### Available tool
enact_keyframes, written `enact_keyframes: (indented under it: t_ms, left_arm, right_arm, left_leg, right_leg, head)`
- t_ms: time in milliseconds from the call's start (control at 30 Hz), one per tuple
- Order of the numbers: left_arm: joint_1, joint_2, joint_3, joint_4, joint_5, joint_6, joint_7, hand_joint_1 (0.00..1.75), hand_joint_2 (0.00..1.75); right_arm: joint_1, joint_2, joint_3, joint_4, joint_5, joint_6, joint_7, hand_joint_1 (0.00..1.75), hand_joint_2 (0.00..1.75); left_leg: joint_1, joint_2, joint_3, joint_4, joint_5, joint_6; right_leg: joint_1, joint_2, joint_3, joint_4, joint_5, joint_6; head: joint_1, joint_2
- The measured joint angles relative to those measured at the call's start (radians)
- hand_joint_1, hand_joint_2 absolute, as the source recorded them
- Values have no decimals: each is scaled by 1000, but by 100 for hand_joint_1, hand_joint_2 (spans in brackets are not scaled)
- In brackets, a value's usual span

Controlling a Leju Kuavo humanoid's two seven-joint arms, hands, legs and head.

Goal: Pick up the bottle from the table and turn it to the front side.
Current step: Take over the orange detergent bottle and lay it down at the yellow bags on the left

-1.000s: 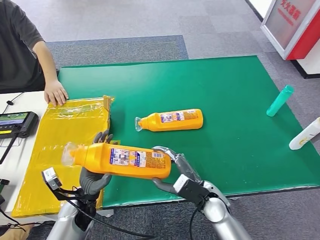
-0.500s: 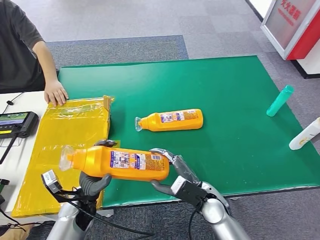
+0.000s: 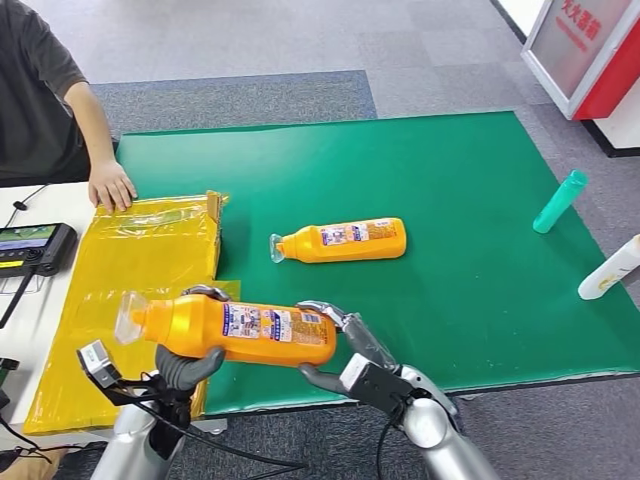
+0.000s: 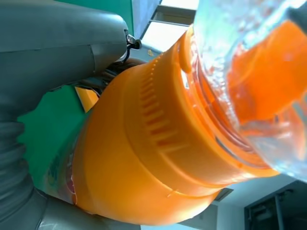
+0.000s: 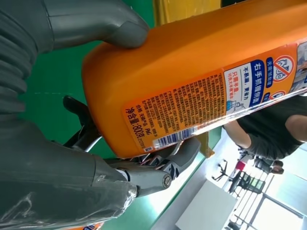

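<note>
The bottle (image 3: 234,330) is already lifted off the tabletop (image 3: 468,250), left hand (image 3: 183,366) grasping its neck end, right hand (image 3: 349,352) its base; the small-print label faces up, so turning likely remains.

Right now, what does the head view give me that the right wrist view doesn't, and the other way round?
Head view alone: the held bottle's clear cap over the yellow sheet, the left hand under its neck end, a second orange bottle lying on the green mat, and a teal bottle.
Right wrist view alone: the small print and barcode near the held bottle's base, read close up.
Both: the held orange bottle with the right hand gripping its base end.
</note>
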Motion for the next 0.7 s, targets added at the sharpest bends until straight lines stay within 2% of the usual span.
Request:
enact_keyframes:
  t_ms: [67,100,133,200,233,267,400,700]
  left_arm:
    - [2,0,0,-4,4,-1,1,175,175]
    - [3,0,0,-6,5,-1,1,175,175]
    - [4,0,0,-7,6,-1,1,175,175]
    - [5,0,0,-9,8,-3,1,175,175]
    - [7,0,-1,-12,10,-4,1,175,175]
    - [10,0,-1,-19,11,-5,2,175,175]
    - [30,1,-13,-85,-25,40,10,175,175]
    - [35,27,-69,-298,-241,302,51,175,175]
  right_arm:
    - [0,0,0,0,0,0,1,175,175]
    - [0,0,0,0,0,0,1,164,175]
    - [0,0,0,0,0,0,1,127,175]
    - [0,0,0,0,0,-1,2,39,175]
    - [0,0,0,0,0,-3,3,7,175]
    - [1,0,0,0,-1,-5,5,0,175]
    - [7,0,-3,-6,0,-20,13,0,175]
    - [35,0,-28,-18,10,-36,22,0,175]
  left_leg:
    - [0,0,0,0,0,0]
    - [0,0,0,0,0,0]
    - [0,0,0,0,0,0]
    - [0,0,0,0,0,0]
    - [0,0,0,0,0,0]
    - [0,0,0,0,0,0]
    - [0,0,0,0,0,0]
    - [0,0,0,0,0,0]
  right_leg:
    - [0,0,0,0,0,0]
    - [0,0,0,0,0,0]
    - [0,0,0,0,0,0]
    - [0,0,0,0,0,0]
    - [0,0,0,0,0,0]
    - [0,0,0,0,0,0]
    - [0,0,0,0,0,0]
    - [0,0,0,0,0,0]
  head:
    - [0,0]
    - [0,0]
    - [0,0]
    - [0,0]
    - [0,0]
    - [0,0]
    - [0,0]
    - [0,0]
